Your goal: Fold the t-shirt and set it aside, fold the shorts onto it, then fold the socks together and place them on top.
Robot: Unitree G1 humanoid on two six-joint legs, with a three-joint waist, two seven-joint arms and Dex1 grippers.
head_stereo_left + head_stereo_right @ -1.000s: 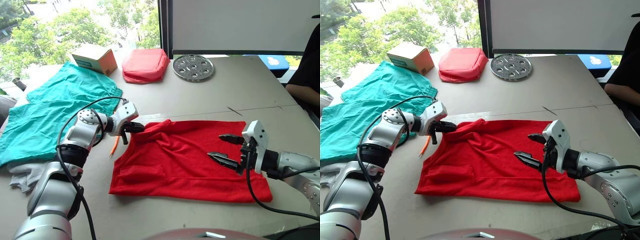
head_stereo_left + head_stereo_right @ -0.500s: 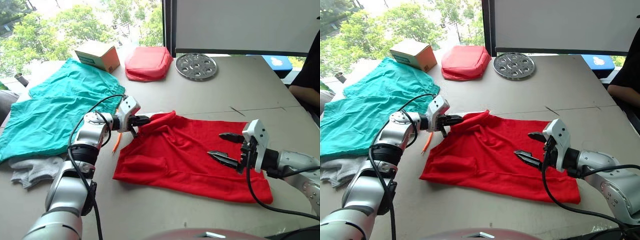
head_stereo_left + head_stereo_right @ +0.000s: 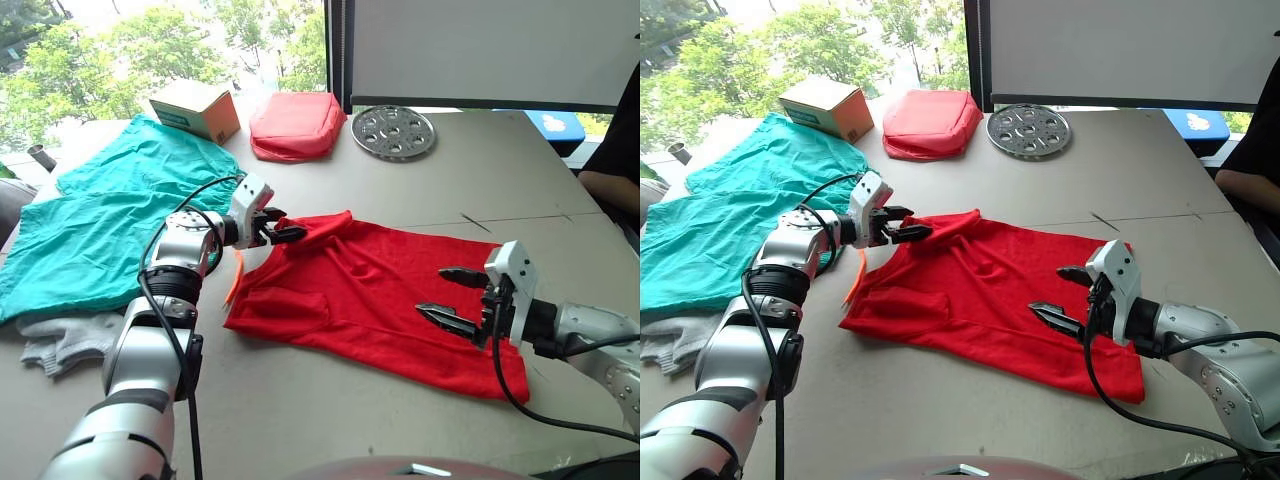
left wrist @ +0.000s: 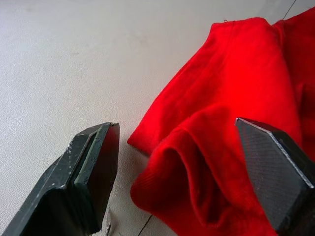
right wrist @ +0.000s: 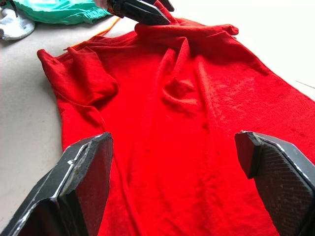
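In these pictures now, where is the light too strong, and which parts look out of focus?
In the left eye view, daylight from the window washes out the far corner behind the cardboard box. In the left wrist view, the left gripper's fingers are soft and the t-shirt glows overbright. In the right wrist view, the cloth is sharper than the fingers.

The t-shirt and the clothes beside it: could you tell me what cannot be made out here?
- The t-shirt: no neck label shows; bunched cloth by the left gripper covers that end.
- The socks: partly under the shorts, so pair not countable.
- Person: cut off by the head views' edge.
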